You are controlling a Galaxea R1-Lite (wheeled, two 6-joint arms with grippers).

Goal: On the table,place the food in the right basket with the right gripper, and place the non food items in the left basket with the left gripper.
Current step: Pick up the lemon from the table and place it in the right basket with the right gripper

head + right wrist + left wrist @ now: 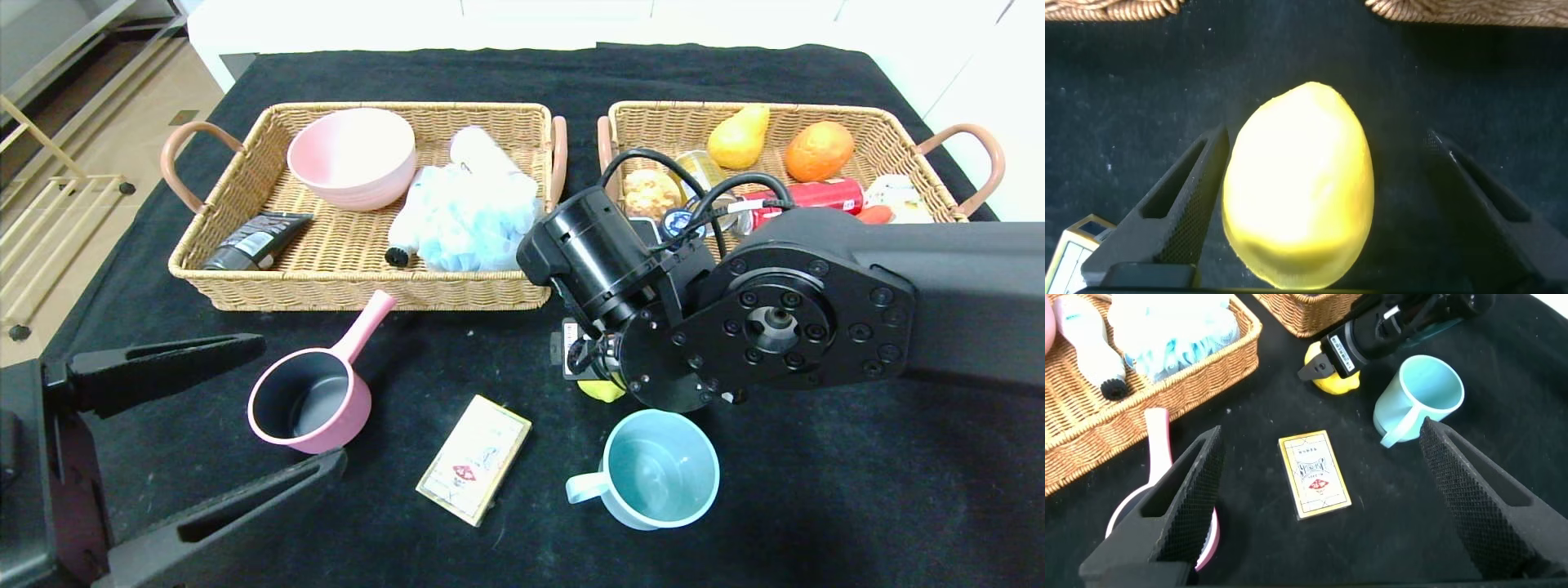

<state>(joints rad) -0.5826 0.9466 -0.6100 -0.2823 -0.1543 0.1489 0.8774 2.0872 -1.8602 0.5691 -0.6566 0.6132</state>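
Right end effector lowered wide around lemon on surface, readying pickup for right basket; left end effector parked, wide.

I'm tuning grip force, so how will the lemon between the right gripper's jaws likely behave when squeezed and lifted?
The lemon is rounded and egg-shaped, so it may roll or squirt sideways on the table. The right gripper has open jaws straddling it, one nearly touching, so closing may nudge it. It looks firm and probably light.
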